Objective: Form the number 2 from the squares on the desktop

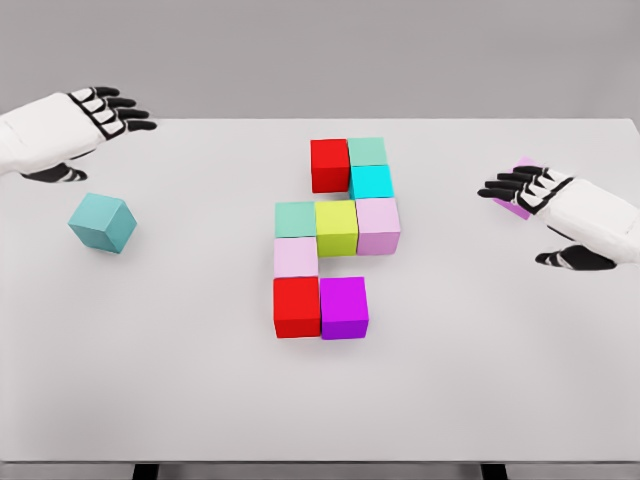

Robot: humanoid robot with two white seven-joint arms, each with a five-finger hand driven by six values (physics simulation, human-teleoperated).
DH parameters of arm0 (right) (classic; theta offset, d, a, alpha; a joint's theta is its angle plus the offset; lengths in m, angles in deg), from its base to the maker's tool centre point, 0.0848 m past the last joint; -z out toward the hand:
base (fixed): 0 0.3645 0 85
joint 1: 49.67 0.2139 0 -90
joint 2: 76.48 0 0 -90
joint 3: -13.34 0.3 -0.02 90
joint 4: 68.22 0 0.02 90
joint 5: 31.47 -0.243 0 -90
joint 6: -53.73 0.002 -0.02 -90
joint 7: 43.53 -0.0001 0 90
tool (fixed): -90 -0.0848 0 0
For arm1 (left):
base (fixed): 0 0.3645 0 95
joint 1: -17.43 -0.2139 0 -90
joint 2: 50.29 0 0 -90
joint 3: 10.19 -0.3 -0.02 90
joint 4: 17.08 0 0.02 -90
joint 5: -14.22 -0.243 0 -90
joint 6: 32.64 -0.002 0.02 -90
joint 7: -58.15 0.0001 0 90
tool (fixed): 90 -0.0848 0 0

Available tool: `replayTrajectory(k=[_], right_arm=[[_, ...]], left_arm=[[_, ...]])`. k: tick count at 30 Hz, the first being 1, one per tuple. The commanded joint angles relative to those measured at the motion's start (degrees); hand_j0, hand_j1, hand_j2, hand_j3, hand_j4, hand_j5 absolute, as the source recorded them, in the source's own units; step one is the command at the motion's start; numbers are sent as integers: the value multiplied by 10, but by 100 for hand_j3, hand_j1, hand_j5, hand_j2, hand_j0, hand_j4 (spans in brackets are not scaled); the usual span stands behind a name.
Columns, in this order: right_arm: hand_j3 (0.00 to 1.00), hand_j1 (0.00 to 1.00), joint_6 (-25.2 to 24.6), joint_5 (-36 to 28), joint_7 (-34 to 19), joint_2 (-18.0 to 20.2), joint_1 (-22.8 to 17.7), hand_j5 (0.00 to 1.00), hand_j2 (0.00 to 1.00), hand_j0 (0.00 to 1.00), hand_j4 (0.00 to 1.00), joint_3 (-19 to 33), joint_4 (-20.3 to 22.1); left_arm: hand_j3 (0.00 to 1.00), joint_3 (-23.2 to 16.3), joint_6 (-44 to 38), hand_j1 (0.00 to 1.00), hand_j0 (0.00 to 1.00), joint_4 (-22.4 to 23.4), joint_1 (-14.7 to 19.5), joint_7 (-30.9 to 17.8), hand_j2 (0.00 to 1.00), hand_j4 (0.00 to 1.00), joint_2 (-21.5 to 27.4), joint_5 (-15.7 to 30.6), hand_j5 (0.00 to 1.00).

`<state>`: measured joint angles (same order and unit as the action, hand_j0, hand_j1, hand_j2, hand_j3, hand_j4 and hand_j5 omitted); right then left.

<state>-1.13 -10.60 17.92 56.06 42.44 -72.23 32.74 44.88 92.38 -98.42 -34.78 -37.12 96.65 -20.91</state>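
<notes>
On the white desktop (pixel 180 390), nearest to the robot, a red cube (pixel 296 307) and a magenta cube (pixel 344 308) are sitting side by side, touching. Behind the red one a pale pink cube (pixel 295 257) is standing, then a row of a mint green cube (pixel 295 218), a yellow-green cube (pixel 337 227) and a lilac cube (pixel 378 226). Farther, a cyan cube (pixel 371 181) is touching a second red cube (pixel 329 165), with another mint green cube (pixel 367 151) behind it. A teal cube (pixel 102 222) is lying alone, tilted, well apart at the left. The right hand (pixel 530 190) is hovering with fingers spread, holding nothing, partly covering a purple cube (pixel 517 207). The left hand (pixel 105 110) is hanging open at the far left.
</notes>
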Motion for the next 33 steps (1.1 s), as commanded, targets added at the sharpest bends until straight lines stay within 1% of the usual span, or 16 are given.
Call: replayTrajectory(k=[1,4,6,7,9,11,12,13,15,17,20,23,25,27,30,33], right_arm=[[100,100,-1,18,-2,0,0,100,100,100,100,-10,-1],[100,100,-1,11,20,0,8,100,100,100,100,-20,-8],[100,100,-1,-24,108,4,11,100,100,100,100,-24,-36],[100,100,-1,-52,133,21,12,100,100,100,100,-56,-68],[100,100,-1,-52,124,43,47,100,100,100,100,-79,-74],[100,100,-1,-52,95,84,124,100,100,100,100,-142,-89],[100,100,-1,-51,68,89,166,100,100,100,100,-172,-114],[100,100,-1,-52,-5,87,227,100,100,100,100,-202,-156],[100,100,-1,-51,-59,83,282,100,100,100,100,-229,-206],[100,100,-1,-44,-64,73,366,100,100,100,100,-293,-295],[100,100,-1,-26,-64,57,448,100,100,100,100,-392,-352],[100,100,-1,19,-64,11,477,100,100,100,100,-419,-413],[100,100,-1,70,-64,-33,519,100,100,100,100,-423,-494],[100,100,-1,88,-64,-37,545,100,100,100,100,-423,-533],[100,100,-1,137,-64,-37,561,100,100,100,100,-425,-546],[100,100,-1,164,-64,-47,562,100,100,100,100,-458,-568]], left_arm=[[100,-20,0,100,100,4,0,1,100,100,22,51,100],[100,-43,0,100,100,7,-1,1,100,100,39,111,100],[100,-65,0,100,100,8,-1,1,100,100,44,140,100],[100,-68,0,100,100,12,-1,1,100,100,47,150,100],[100,-75,0,100,100,14,-1,1,100,100,48,161,100],[100,-87,0,100,100,18,-1,1,100,100,56,174,100],[100,-94,0,100,100,26,-1,1,100,100,56,184,100],[100,-105,0,100,100,34,-1,1,100,100,57,200,100],[100,-111,0,100,100,39,0,1,100,100,56,205,100],[100,-115,0,100,100,51,0,1,100,100,50,205,100],[100,-123,0,100,100,59,0,0,100,100,47,205,100],[100,-138,0,100,100,60,0,0,100,100,47,205,100],[100,-148,0,100,100,63,0,0,100,100,47,205,100],[100,-151,0,100,100,66,0,0,100,100,47,205,100],[100,-155,0,100,100,75,0,0,100,100,45,205,100],[100,-162,0,100,100,95,1,0,100,100,26,205,100]])
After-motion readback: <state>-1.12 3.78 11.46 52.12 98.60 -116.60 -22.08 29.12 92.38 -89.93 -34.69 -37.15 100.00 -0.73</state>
